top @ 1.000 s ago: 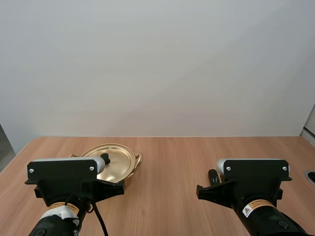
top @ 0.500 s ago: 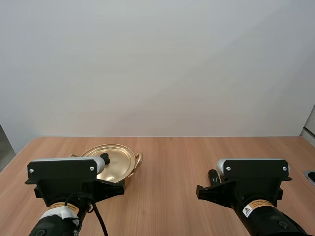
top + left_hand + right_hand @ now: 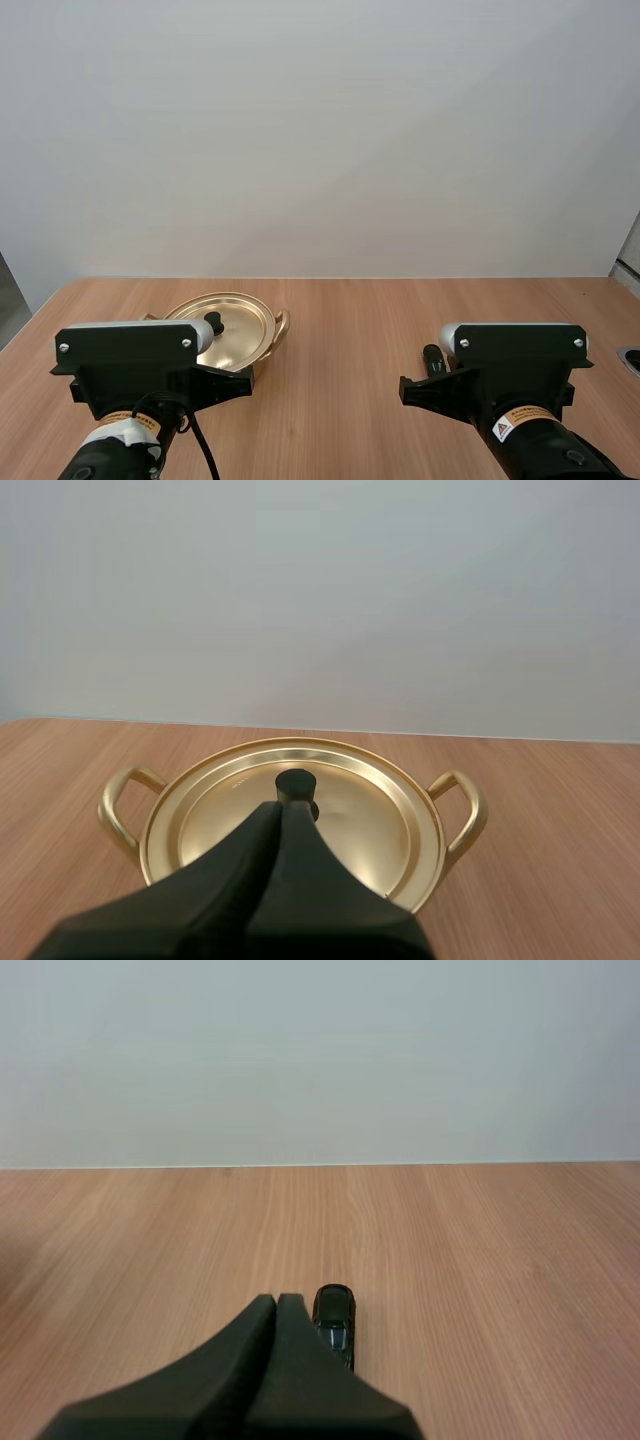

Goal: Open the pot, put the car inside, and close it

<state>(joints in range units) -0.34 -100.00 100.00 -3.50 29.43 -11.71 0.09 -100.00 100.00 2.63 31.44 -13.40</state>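
Well, nothing is done yet: the lid (image 3: 360, 815) sits on the pot (image 3: 462, 810) at left, and the car (image 3: 336, 1322) lies on the table (image 3: 480, 1260) at right. The left gripper (image 3: 282, 810) and right gripper (image 3: 277, 1302) are both pressed together, empty.

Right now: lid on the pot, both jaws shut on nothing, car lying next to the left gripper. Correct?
Not quite. The right wrist view shows the car lying beside the right gripper, not the left gripper. The rest holds: lid on the pot, both sets of jaws shut on nothing.
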